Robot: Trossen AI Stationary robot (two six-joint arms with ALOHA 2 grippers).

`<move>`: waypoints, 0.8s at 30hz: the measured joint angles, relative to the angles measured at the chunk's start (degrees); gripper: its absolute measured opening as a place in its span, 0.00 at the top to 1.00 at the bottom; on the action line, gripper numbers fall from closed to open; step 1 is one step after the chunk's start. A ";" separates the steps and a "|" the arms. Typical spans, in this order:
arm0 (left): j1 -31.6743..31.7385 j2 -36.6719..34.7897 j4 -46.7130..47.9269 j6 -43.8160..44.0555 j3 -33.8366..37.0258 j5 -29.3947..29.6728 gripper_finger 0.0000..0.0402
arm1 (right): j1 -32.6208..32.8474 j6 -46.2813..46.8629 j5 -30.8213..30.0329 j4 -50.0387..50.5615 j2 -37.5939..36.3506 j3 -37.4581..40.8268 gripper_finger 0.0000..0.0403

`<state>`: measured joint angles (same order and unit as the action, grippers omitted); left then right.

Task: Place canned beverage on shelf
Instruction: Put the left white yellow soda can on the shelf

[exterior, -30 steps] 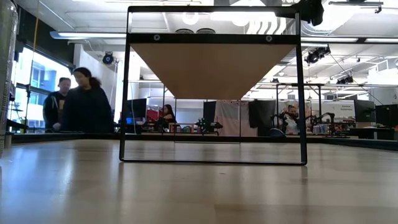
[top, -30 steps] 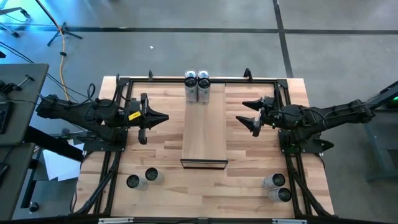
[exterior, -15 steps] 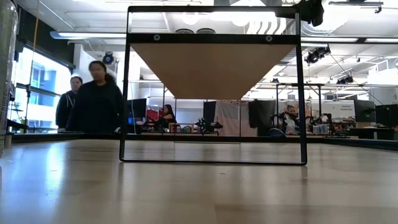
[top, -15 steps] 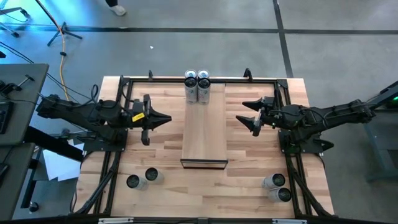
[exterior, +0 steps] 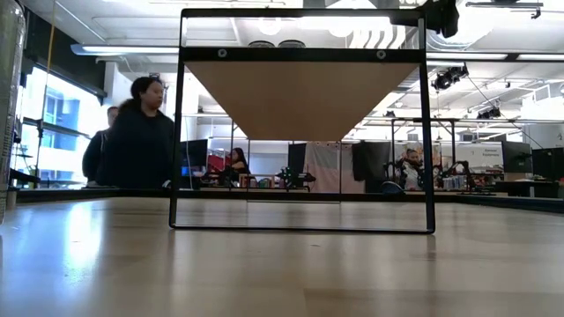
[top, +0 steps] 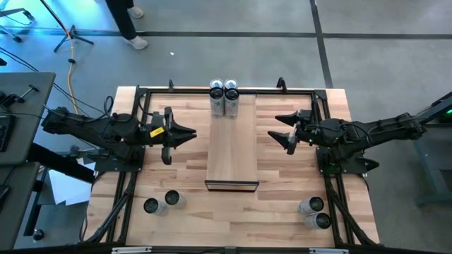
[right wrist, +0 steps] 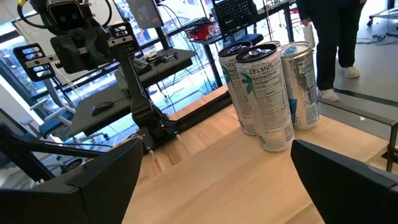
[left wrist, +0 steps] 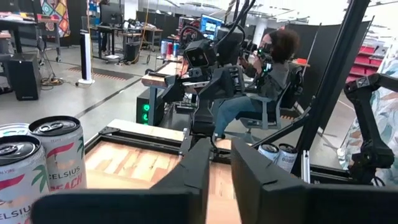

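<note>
Basically only the right arm sat idle beside the shelf (top: 232,148) when I checked; left gripper (top: 189,134) hovered just off the shelf's left edge with its fingers (left wrist: 194,171) nearly together and a thin gap showing, holding nothing; right gripper (top: 277,132) was off the right edge, spread wide and empty. Four cans (top: 224,97) stood clustered at the shelf's far end; two loose cans (top: 162,202) lay on the tabletop (top: 183,176) at my near-left corner, two more (top: 313,212) at near-right, all standing upright.

Risks as I judged them: a loose can could get knocked over when I closed on it; carrying one in over the shelf, I could clip the standing cluster and topple it, since they stood packed together.

Versus a second earlier: left gripper had crept slightly toward the shelf and its jaws had cracked open from fully closed; right arm unchanged; cans unmoved; a person (exterior: 139,132) in the background had walked further across.
</note>
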<state>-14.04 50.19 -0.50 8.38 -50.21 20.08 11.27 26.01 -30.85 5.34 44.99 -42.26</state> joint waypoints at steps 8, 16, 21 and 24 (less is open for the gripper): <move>0.02 0.10 -2.11 -1.34 -3.85 -3.46 0.64 | 0.00 3.99 0.01 0.00 0.00 0.00 0.02; 0.02 3.19 -4.05 -5.15 -10.55 -10.62 0.43 | 0.00 4.24 0.00 0.00 0.00 0.00 0.02; 0.02 5.70 -3.92 -7.01 -13.79 -11.07 0.36 | 0.00 6.90 0.01 0.00 0.00 0.00 0.02; 0.02 6.39 -3.35 -8.09 -14.35 -11.96 0.33 | -0.02 7.18 0.00 0.00 0.00 0.00 0.02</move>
<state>-14.02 56.59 -3.85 0.29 -64.57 8.11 11.25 33.19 -30.85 5.34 44.99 -42.26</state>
